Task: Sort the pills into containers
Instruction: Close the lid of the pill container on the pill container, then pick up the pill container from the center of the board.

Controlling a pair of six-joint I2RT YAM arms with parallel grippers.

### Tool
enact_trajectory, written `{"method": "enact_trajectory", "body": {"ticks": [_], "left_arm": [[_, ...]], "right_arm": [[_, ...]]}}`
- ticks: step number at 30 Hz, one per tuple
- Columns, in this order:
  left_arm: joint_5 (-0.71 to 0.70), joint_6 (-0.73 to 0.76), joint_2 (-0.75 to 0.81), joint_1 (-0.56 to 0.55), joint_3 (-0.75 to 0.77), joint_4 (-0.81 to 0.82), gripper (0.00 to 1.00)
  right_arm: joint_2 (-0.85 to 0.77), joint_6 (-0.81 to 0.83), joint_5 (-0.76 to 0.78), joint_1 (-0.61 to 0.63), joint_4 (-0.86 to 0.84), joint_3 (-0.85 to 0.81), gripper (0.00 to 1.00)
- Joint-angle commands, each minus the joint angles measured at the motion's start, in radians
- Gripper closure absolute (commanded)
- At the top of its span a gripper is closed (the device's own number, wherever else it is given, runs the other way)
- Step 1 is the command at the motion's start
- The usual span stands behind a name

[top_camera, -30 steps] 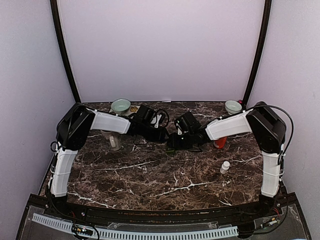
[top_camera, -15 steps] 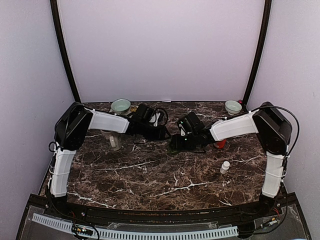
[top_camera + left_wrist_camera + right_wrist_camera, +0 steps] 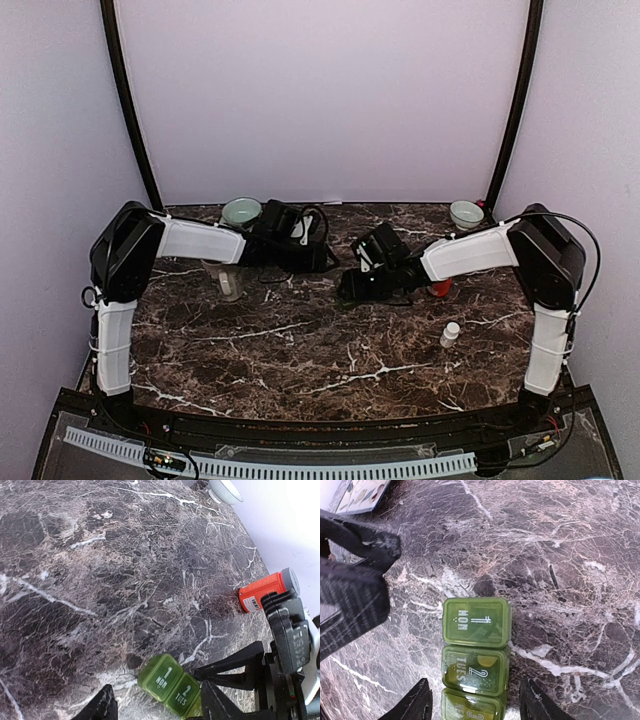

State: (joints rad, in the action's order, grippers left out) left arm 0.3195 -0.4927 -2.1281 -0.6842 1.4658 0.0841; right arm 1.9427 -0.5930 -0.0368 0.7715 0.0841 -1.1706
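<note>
A green weekly pill organizer [image 3: 476, 650] lies on the marble table [image 3: 300, 350], its lids marked MON, TUES and WED all shut. My right gripper [image 3: 474, 690] is open, with its fingers on either side of the TUES and WED compartments. My left gripper [image 3: 156, 692] is open and faces it from the other end, with the MON end of the organizer [image 3: 172, 685] showing between its fingers. In the top view the two grippers meet at mid-table, left [image 3: 318, 262] and right [image 3: 350, 288], and hide the organizer. No loose pills show.
An orange pill bottle [image 3: 440, 287] stands just right of the right gripper. A small white bottle [image 3: 451, 334] stands nearer the front right. Two pale bowls sit at the back, one left [image 3: 241, 211] and one right [image 3: 465, 213]. A clear container [image 3: 229, 280] stands at the left.
My left arm has drawn back a little toward the far left. My right gripper has shifted slightly right. Both stay open over the organizer.
</note>
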Motion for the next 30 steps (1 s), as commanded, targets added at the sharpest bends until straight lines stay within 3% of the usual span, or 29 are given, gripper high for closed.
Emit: {"method": "enact_trajectory", "body": {"ticks": [1, 7, 18, 30], "left_arm": [[-0.013, -0.012, 0.093, 0.014, -0.077, 0.045, 0.41], [-0.022, -0.035, 0.146, 0.023, -0.177, 0.101, 0.41], [-0.009, -0.044, 0.166, 0.026, -0.219, 0.121, 0.37], [0.038, -0.076, 0.166, 0.037, -0.257, 0.155, 0.34]], "right_arm": [[-0.024, 0.042, 0.026, 0.009, 0.038, -0.018, 0.39], [-0.003, 0.056, 0.069, 0.030, 0.072, -0.031, 0.39], [0.027, 0.074, 0.140, 0.071, 0.129, -0.066, 0.38], [0.050, 0.103, 0.223, 0.083, 0.173, -0.073, 0.52]]}}
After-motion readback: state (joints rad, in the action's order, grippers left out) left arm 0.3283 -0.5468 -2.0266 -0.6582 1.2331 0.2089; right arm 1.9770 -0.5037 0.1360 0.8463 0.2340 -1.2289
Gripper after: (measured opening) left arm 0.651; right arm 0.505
